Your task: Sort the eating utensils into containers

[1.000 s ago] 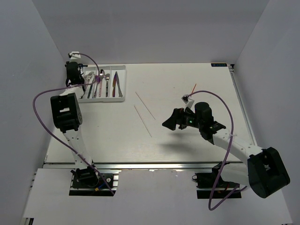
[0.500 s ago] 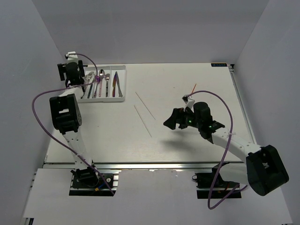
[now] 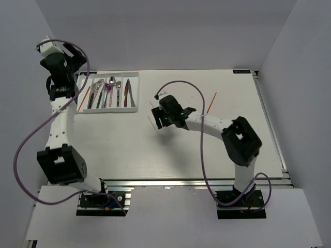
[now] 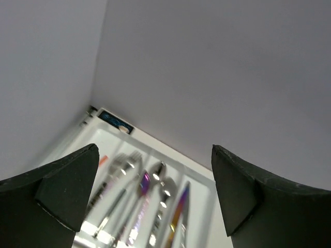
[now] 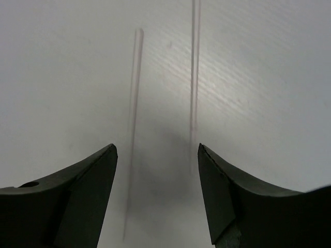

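The white tray [image 3: 135, 93] lies at the back left; its slots hold silver forks [image 4: 122, 166], spoons [image 4: 164, 185], an iridescent spoon [image 3: 108, 89] and an iridescent knife [image 3: 128, 91]. A red chopstick [image 3: 84, 97] rests in the tray's leftmost slot. My left gripper [image 3: 71, 55] hangs open and empty, high above the tray's back left corner. My right gripper [image 3: 158, 118] is low over two pale chopsticks [image 5: 133, 129] on the table. It is open, and both sticks lie between and ahead of its fingers [image 5: 77, 201]. Another red chopstick [image 3: 212, 102] lies to the right.
Grey walls close in the table on the left, back and right. The right arm's purple cable [image 3: 178, 85] arcs over the middle of the table. The left arm [image 3: 59, 124] stands along the table's left edge.
The left gripper opened and rose up and back from the tray, where a red chopstick now lies. The right arm swung left to the pale chopsticks, its jaws narrowing a little.
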`<action>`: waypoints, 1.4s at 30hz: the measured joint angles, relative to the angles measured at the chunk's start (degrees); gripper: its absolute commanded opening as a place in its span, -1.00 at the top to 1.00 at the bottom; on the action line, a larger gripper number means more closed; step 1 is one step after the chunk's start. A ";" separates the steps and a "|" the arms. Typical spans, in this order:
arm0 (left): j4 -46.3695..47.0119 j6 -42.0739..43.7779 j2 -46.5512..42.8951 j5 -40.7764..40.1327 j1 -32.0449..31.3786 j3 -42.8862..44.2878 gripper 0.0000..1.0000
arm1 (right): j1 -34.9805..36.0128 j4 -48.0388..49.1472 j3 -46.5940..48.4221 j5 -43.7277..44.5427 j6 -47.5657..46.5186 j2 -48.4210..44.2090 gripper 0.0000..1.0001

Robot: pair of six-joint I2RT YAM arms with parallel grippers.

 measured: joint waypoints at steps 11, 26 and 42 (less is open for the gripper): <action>-9.46 -2.21 -20.20 5.79 -0.02 -28.13 -0.96 | 5.07 -9.07 28.57 6.38 -2.86 25.73 -0.11; -9.84 -1.84 -20.04 10.08 0.00 -28.30 -0.96 | 4.55 -11.41 37.09 5.05 -3.30 31.69 0.45; -11.54 -3.76 -20.46 17.11 0.00 -30.21 -0.96 | 3.02 -7.21 25.99 1.20 0.13 25.49 1.00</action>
